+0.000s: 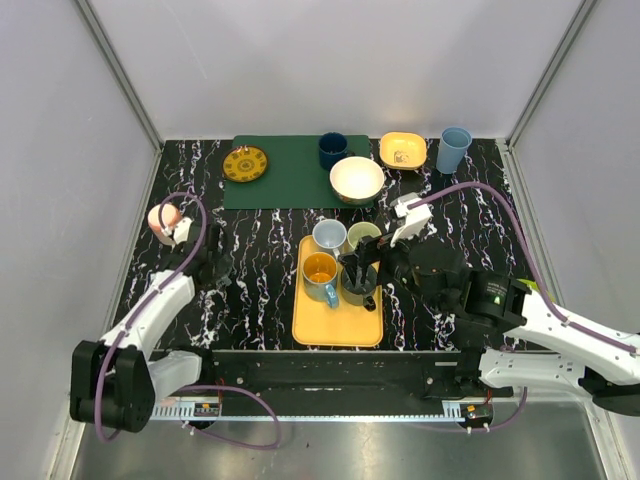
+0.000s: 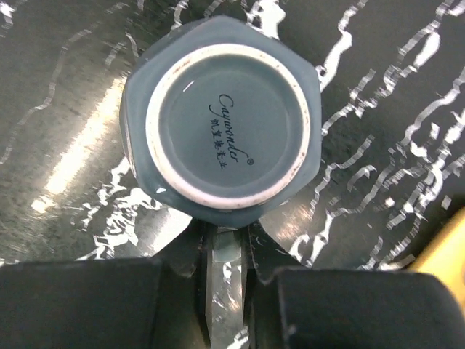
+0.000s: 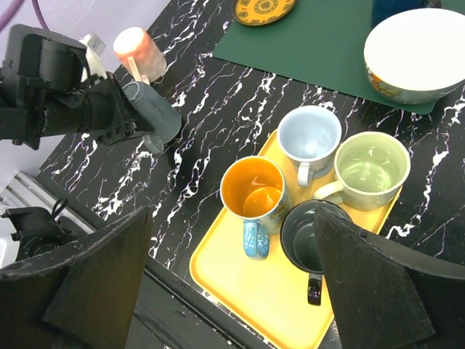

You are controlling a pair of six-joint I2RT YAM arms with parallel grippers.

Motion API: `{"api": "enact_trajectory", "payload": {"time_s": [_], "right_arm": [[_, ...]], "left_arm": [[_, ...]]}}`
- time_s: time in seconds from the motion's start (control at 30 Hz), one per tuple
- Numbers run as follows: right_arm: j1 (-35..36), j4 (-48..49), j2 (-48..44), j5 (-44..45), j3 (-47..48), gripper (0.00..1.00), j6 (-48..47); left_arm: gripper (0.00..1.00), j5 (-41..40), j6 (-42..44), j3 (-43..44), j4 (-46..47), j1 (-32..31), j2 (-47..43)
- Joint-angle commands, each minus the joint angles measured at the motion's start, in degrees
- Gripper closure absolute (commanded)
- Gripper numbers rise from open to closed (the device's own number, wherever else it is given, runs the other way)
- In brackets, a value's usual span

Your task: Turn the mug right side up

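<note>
Nearest the lens, the right gripper (image 3: 232, 218) hangs over the yellow tray (image 3: 240, 294), jaws apart. Left of the tray, the left gripper (image 2: 221, 280) is clamped on the handle (image 2: 224, 251) of the grey mug (image 2: 232, 134), which is not yet upright. Grasping seems done; the next move needs a lift and a wrist roll.

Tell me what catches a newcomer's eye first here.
An upside-down grey mug fills the left wrist view, its stamped base toward the camera and its handle pinched in the left claw. Further right on the table, a yellow tray carries four upright mugs.
</note>
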Motion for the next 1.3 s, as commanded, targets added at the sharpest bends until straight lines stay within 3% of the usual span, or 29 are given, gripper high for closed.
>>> {"api": "enact_trajectory", "payload": {"time_s": [0.0,0.13,0.2,0.33,0.37,0.43,0.53,0.67,0.83,1.07,1.27], "right_arm": [[0.30,5.35,0.20,-2.13,-1.56,0.03,0.11],[0.13,10.62,0.55,-4.51,-4.72,0.02,0.99],[-1.01,13.87,0.56,-7.48,-5.95,0.01,3.52],[-11.98,18.10,0.73,-28.38,-7.62,0.00,12.57],[-16.87,23.50,0.47,-38.60,-8.76,0.00,14.25],[-19.46,35.59,-1.11,-44.74,-13.48,0.01,21.10],[-22.19,46.01,-0.77,-54.05,-16.15,0.00,27.79],[-22.90,55.35,3.01,-57.77,-16.94,0.03,33.85],[-23.07,57.91,6.18,-58.74,-14.58,0.06,34.57],[-24.57,62.74,9.95,-56.98,-14.31,0.11,35.26],[-25.97,66.88,12.68,-56.98,-13.52,0.26,35.71]], "left_arm": [[1.00,11.57,0.36,0.95,5.18,-0.04,-9.09],[1.00,27.37,-1.39,2.27,15.44,-1.18,-17.37],[1.00,31.62,-3.85,3.41,19.50,-2.67,-20.71],[1.00,38.65,-8.42,5.17,31.36,-6.89,-23.53],[1.00,39.36,-9.82,5.78,33.21,-8.38,-23.97],[1.00,41.29,-11.76,6.40,38.48,-9.70,-24.06],[1.00,42.97,-15.00,6.40,47.18,-12.16,-23.89],[1.00,42.80,-17.39,7.45,54.31,-16.20,-22.57],[1.00,42.01,-18.79,9.04,58.09,-19.99,-20.81],[1.00,39.64,-18.10,8.60,57.84,-25.26,-20.98],[1.00,38.76,-18.01,7.72,57.05,-27.29,-21.60]]}}
